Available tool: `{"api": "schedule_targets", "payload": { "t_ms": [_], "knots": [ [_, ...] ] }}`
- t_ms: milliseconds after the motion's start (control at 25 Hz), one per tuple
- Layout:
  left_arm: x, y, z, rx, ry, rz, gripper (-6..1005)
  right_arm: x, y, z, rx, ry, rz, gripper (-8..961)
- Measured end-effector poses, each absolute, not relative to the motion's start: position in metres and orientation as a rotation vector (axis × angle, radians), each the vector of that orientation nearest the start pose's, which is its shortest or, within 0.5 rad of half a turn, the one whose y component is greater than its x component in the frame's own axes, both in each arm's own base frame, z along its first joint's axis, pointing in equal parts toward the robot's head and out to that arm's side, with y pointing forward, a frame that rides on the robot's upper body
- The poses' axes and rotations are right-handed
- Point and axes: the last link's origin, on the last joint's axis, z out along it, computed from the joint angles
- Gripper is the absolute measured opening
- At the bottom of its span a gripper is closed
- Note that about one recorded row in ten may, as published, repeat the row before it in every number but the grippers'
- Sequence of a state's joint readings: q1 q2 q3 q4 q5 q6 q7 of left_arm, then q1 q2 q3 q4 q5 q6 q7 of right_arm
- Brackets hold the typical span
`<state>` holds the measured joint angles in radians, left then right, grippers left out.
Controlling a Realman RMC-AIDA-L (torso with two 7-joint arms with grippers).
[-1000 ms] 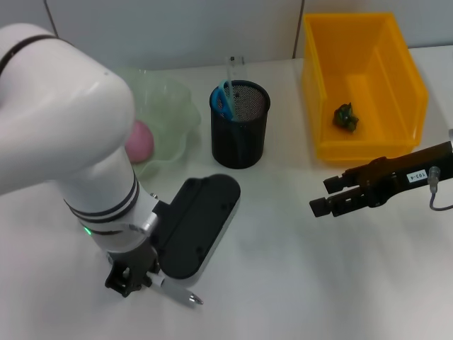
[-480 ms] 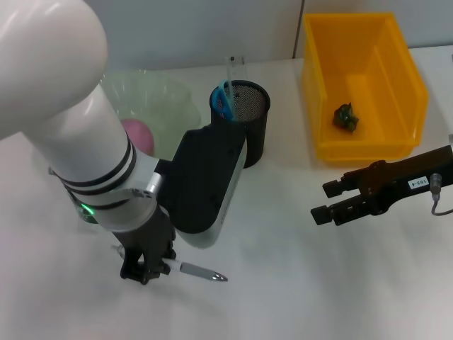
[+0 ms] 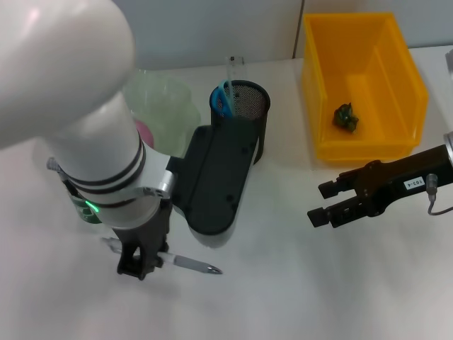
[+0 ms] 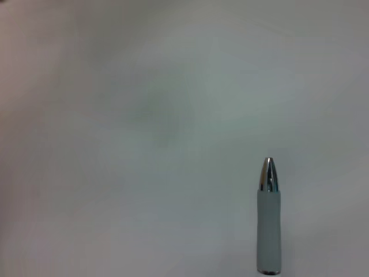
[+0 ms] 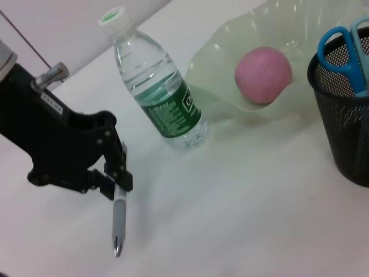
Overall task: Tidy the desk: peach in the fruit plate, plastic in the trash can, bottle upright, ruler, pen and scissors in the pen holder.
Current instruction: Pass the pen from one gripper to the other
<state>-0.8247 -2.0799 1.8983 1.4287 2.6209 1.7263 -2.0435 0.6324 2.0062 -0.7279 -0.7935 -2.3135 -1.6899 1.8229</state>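
My left gripper (image 3: 141, 265) hangs over the near left of the table, shut on the grey pen (image 3: 185, 263), whose silver tip (image 4: 268, 174) points right. The right wrist view shows the same gripper (image 5: 118, 183) and pen (image 5: 118, 222). The black mesh pen holder (image 3: 241, 127) holds blue scissors (image 3: 223, 99) and a clear ruler (image 3: 230, 69). A pink peach (image 5: 262, 74) lies in the green fruit plate (image 5: 230, 34). The bottle (image 5: 158, 95) stands upright beside the plate. Crumpled plastic (image 3: 345, 117) lies in the yellow trash can (image 3: 318, 85). My right gripper (image 3: 320, 202) is open in front of the can.
My bulky left arm (image 3: 78, 127) hides most of the bottle and part of the fruit plate in the head view. Bare white table lies between the two grippers and along the front edge.
My left gripper has risen and turned with the pen held in it, and the arm has swung towards the pen holder. The right gripper has barely shifted.
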Motion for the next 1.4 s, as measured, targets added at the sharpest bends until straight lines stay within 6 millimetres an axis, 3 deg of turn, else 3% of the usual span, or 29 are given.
{"api": "schedule_targets", "payload": {
  "t_ms": [240,680,960,1040,1400],
  "knots": [
    [-0.095,0.304,-0.063,-2.796,0.661,1.264,133,0.257,0.343,0.029,-2.896,0.971,0.204,838],
    [-0.084,0.303,-0.057,-2.760,0.665,1.238,132,0.257,0.343,0.029,-2.910,0.933,0.186,839],
    [-0.062,0.308,-0.029,-2.942,0.516,0.907,133,0.260,0.342,0.035,-2.916,0.934,0.177,838],
    [-0.062,0.308,-0.029,-2.942,0.516,0.907,133,0.260,0.342,0.036,-2.917,0.933,0.176,838],
    [-0.045,0.318,-0.003,-3.072,0.324,0.521,133,0.257,0.341,0.042,-2.937,0.903,0.173,839]
  ]
}}
